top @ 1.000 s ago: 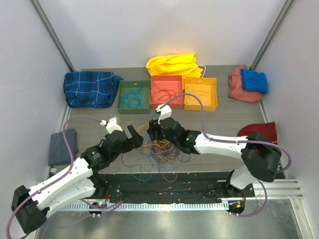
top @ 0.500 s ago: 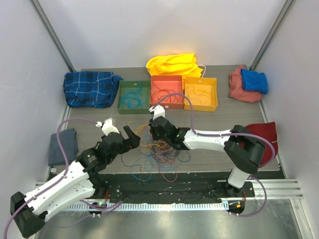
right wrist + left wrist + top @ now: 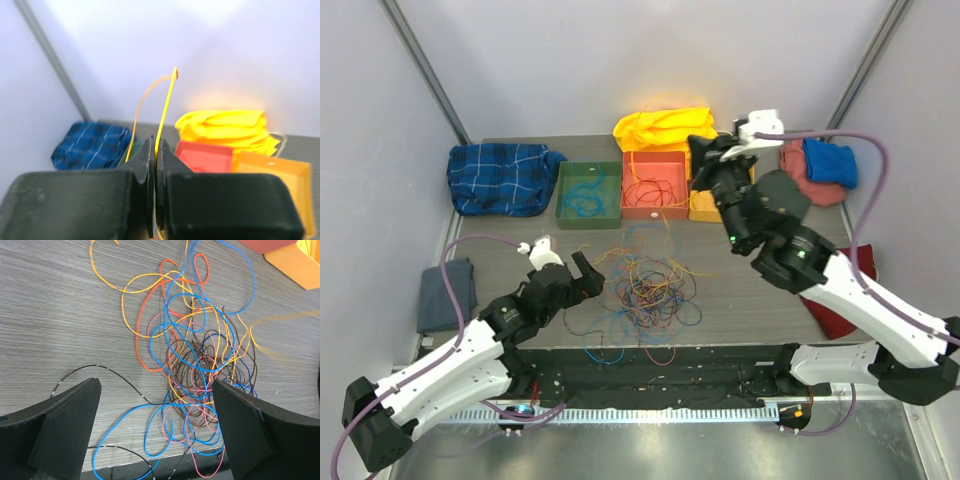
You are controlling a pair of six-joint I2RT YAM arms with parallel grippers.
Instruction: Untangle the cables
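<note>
The right gripper [image 3: 154, 145] – a second ago down in the cables [image 3: 650, 292] – is now riding high near the yellow tray [image 3: 750, 205], its jaws pinching shut on a single yellow strand [image 3: 167, 100]. The left gripper [image 3: 157, 410] is hanging wide open and empty at the heap's left edge. The rest of the tangle is lying on the table [image 3: 740, 300] in front of the trays – so one wire is probably being drawn free of the knot, ready for sorting.
</note>
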